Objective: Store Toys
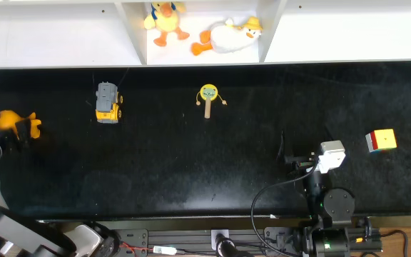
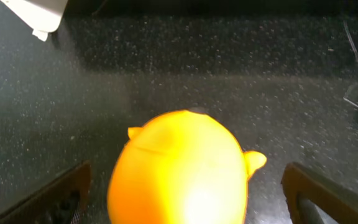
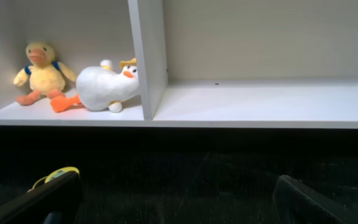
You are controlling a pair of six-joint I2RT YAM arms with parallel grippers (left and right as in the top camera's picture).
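L hand [image 2: 188, 186] released, fingers either side of orange toy [image 2: 179, 168]; R hand [image 3: 176, 193] released, facing shelf [image 3: 260, 102].

Two plush toys are seen in the middle shelf compartment [image 1: 205, 60] — a yellow duck [image 1: 165, 20] sitting upright, a white goose [image 1: 227, 37] lying beside it. Across the black mat [image 1: 191, 164], a grey-and-yellow truck [image 1: 107, 103], a wooden-handled yellow rattle [image 1: 208, 96] and a multicoloured cube [image 1: 381, 140] are spread well apart — a rounded orange toy [image 2: 182, 168] is found far left.

Overhead camera is looking straight down; right wrist camera is facing the shelf [image 3: 260, 102], sharing its yellow duck [image 3: 40, 71]; left is angled down at the surface [image 2: 229, 74].
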